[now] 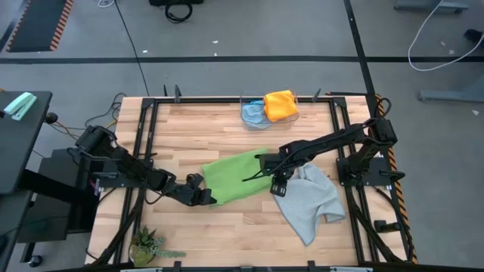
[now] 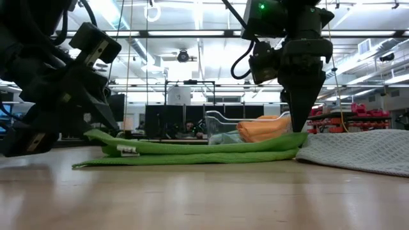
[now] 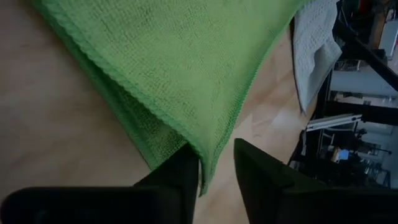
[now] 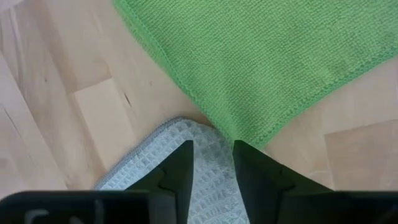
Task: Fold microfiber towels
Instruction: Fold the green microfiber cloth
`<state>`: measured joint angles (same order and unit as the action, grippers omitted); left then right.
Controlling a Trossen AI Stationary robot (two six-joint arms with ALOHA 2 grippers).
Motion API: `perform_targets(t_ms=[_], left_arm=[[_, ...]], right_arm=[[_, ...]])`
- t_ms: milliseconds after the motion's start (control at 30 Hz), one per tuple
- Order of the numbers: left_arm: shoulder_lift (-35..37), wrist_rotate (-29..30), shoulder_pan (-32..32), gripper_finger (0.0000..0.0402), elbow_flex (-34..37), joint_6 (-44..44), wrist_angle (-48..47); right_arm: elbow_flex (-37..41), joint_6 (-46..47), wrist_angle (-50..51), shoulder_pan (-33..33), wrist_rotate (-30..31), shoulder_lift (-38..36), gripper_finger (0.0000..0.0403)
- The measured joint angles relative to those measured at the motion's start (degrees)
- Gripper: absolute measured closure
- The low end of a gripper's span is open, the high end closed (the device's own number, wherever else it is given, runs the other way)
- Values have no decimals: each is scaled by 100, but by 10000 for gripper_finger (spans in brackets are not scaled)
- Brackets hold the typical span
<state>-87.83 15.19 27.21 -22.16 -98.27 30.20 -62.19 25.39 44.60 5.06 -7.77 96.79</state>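
Here, the folded bright green microfiber towel [image 1: 238, 176] lies mid-table, one corner between the left gripper's [image 3: 216, 169] parted fingers, a neighbouring corner before the right gripper's [image 4: 213, 163] parted fingers, overlapping the light grey waffle-weave towel [image 1: 311, 197].

Bright green microfiber towel [image 1: 240, 175]: uniform green, fine knitted texture, matching green stitched edge. Light grey waffle-weave towel [image 1: 310, 198]: pale grey with a small grid pattern and a slightly darker hem. Yellow-orange cloth [image 1: 280, 104]: solid colour. Light blue cloth [image 1: 253, 113]: plain pale blue. Wooden table top [image 1: 197, 125]: light butcher-block planks in varied tan tones, framed in black metal. Both robot arms: dark, near black.
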Motion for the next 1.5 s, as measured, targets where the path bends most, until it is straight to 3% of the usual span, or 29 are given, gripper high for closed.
perform_targets(t_ms=[433, 733, 833, 1200, 1333, 1500], left_arm=[[20, -194, -3, 208, 0, 484, 928], [79, -196, -173, 205, 3, 485, 912], [98, -421, -80, 208, 2, 530, 880], [105, -412, 233, 208, 8, 132, 286], [259, 78, 197, 207, 9, 112, 477], [691, 1040, -76, 203, 7, 794, 794]], right_arm=[[0, -130, 89, -76, 20, 0, 268], [0, -284, 531, -204, 20, -84, 267], [0, -302, 701, -212, 28, -253, 266], [0, -308, 650, -644, 323, -994, 266], [0, -296, 638, -1064, 88, -1141, 266], [65, -142, 332, -1749, -1085, -1109, 266]])
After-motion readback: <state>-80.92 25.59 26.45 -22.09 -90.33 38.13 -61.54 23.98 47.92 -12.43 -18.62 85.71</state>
